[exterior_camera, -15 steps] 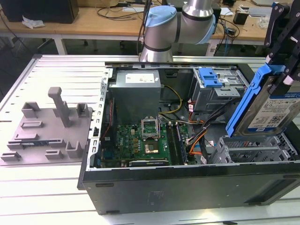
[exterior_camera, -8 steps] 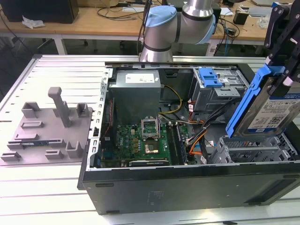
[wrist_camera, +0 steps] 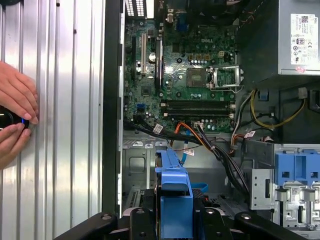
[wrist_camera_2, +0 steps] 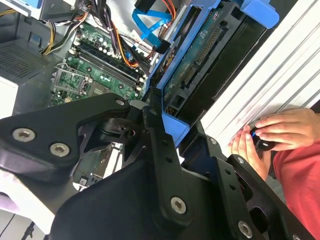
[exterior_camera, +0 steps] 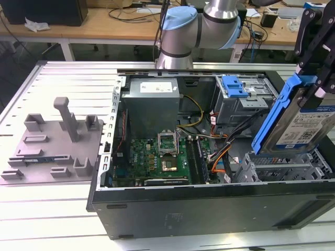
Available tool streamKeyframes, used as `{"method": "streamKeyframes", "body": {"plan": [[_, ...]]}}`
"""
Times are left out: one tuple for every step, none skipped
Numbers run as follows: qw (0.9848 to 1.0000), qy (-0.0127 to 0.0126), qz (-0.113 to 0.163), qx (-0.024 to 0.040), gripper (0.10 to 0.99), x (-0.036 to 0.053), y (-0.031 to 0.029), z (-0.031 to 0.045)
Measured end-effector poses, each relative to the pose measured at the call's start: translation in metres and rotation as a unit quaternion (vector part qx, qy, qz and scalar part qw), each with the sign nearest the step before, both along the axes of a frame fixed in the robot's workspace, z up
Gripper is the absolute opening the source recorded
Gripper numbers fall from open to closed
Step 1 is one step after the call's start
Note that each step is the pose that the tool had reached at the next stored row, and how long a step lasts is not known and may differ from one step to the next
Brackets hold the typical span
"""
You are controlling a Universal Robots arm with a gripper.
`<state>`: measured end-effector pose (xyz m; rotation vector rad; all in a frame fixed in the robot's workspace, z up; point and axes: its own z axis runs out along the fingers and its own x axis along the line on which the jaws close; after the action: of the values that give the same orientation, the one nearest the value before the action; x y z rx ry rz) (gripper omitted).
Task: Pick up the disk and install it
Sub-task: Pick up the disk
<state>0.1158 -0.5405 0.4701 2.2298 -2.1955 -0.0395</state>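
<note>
A white-and-blue printed label with a square code is carried by the disk (exterior_camera: 302,121); its print cannot be made out. In the first wrist view, a white label with small marks is seen on the grey power supply (wrist_camera: 277,50), and white lettering on the motherboard (wrist_camera: 200,55)

Your slotted metal tabletop (exterior_camera: 63,78) carries the open computer case (exterior_camera: 209,209) toward its edge at the exterior view's right and a grey moulded fixture (exterior_camera: 52,146) toward the opposite edge. In the first wrist view, a person's hands (wrist_camera: 17,97) rest on the slats near the case.
</note>
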Motion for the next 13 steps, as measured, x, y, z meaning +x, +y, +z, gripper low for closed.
{"method": "streamKeyframes", "body": {"plan": [[1.0000,0.0000,0.000,0.0000,0.365,0.0000,0.0000,-0.0005],[1.0000,0.0000,0.000,0.0000,0.365,0.0000,-0.0001,-0.0007],[1.0000,0.0000,0.000,0.0000,0.365,0.0000,-0.0001,-0.0008],[1.0000,0.0000,0.000,0.0000,0.365,0.0000,-0.0002,-0.0011],[1.0000,0.0000,0.000,0.0000,0.365,0.0000,-0.0002,-0.0013],[1.0000,0.0000,0.000,0.0000,0.365,0.0000,-0.0003,-0.0019],[1.0000,0.0000,0.000,0.0000,0.365,0.0000,-0.0004,-0.0021],[1.0000,0.0000,0.000,0.0000,0.365,0.0000,-0.0004,-0.0023],[1.0000,0.0000,0.000,0.0000,0.365,0.0000,-0.0007,-0.0027],[1.0000,0.0000,0.000,0.0000,0.365,0.0000,-0.0010,-0.0031],[1.0000,0.0000,0.000,0.0000,0.365,0.0000,-0.0011,-0.0034],[1.0000,0.0000,0.000,0.0000,0.365,0.0000,-0.0012,-0.0037],[1.0000,0.0000,0.000,0.0000,0.365,0.0000,-0.0014,-0.0040]]}}
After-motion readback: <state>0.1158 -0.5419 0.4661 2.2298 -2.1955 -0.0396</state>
